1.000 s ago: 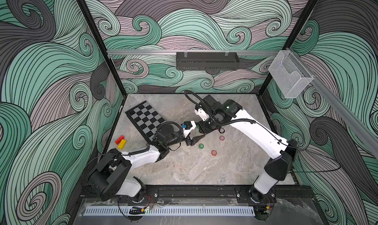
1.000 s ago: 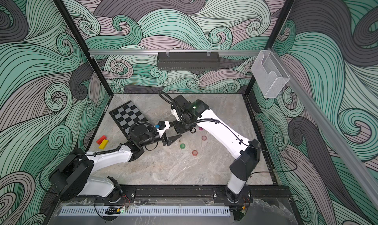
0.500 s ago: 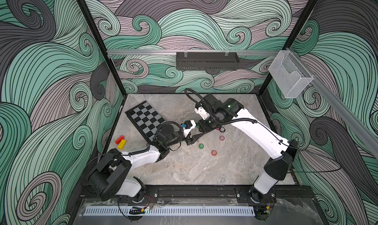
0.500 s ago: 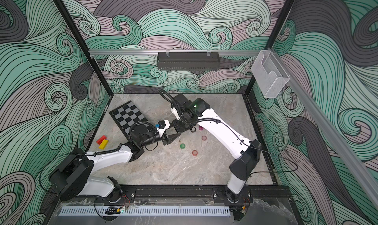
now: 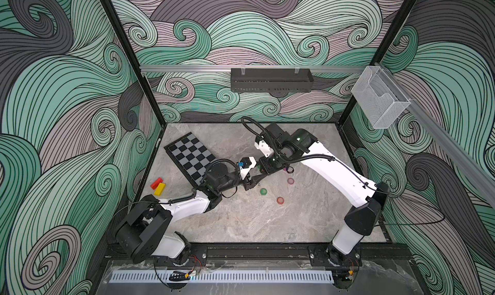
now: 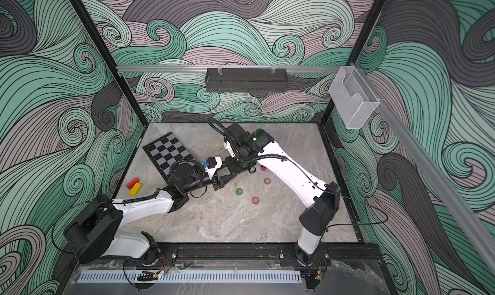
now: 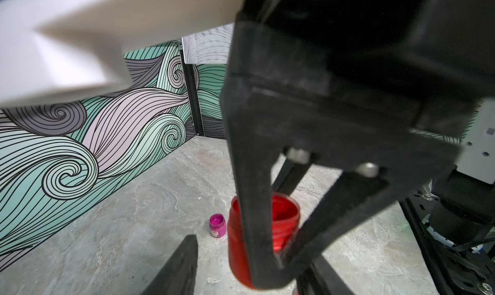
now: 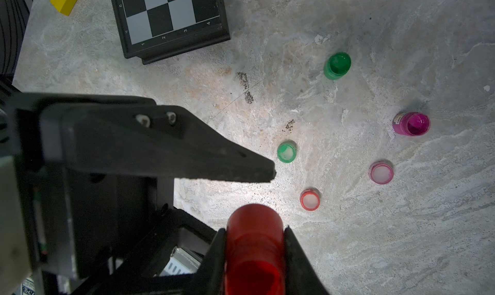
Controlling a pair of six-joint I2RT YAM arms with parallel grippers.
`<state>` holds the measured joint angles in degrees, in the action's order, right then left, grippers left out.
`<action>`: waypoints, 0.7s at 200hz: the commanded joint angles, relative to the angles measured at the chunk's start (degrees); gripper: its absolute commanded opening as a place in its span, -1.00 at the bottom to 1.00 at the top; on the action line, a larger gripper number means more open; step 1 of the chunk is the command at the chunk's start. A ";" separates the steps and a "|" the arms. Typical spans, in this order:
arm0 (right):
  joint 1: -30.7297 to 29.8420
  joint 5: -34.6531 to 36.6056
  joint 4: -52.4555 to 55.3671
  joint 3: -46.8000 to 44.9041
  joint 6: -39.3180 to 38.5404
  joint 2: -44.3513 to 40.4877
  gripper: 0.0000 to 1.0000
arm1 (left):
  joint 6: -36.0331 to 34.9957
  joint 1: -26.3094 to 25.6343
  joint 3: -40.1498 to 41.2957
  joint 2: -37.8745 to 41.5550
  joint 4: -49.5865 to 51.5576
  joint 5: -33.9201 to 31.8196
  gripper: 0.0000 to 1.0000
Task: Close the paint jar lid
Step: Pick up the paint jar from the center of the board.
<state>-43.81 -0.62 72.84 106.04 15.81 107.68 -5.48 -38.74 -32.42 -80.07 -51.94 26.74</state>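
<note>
My right hand [image 8: 254, 230] is clamped on the open red paint jar [image 8: 254, 256], mid-frame in both top views. My left hand [image 5: 250, 184] is part open, fingers [image 7: 182, 264] astride it (one plainly clear); the red lid [image 5: 280, 200] lies on the bench [image 5: 241, 221], lower right of them.

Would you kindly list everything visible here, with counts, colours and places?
chessboard: 1, black and grey, table far left
red block, yellow block: 2, side by side, table's left edge
green jar, magenta jar: 2, open, on table
green lid, pink lid, red lid: 3, loose on table
red jar: 1, red, open, in right gripper
black tray: 1, black, back rail
clear holder: 1, clear, right rail
left gripper: 1, black, open, by red jar
right gripper: 1, black, shut on red jar
</note>
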 commanded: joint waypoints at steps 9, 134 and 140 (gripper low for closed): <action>-0.35 -0.88 -0.42 1.54 1.06 2.01 -0.41 | 0.08 -0.63 -1.62 -0.25 -1.43 1.19 0.02; -0.31 -1.89 -0.59 2.42 1.85 2.80 -0.46 | 0.50 -1.07 -2.09 0.48 0.53 0.37 -0.46; -0.31 -1.92 -0.51 2.50 1.93 2.88 -0.46 | 0.49 -1.05 -2.18 0.61 0.53 0.34 -0.49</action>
<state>-43.68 -0.99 73.32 106.87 17.39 108.77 -5.91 -39.53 -32.53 -80.05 -50.65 27.40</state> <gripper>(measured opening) 0.305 0.344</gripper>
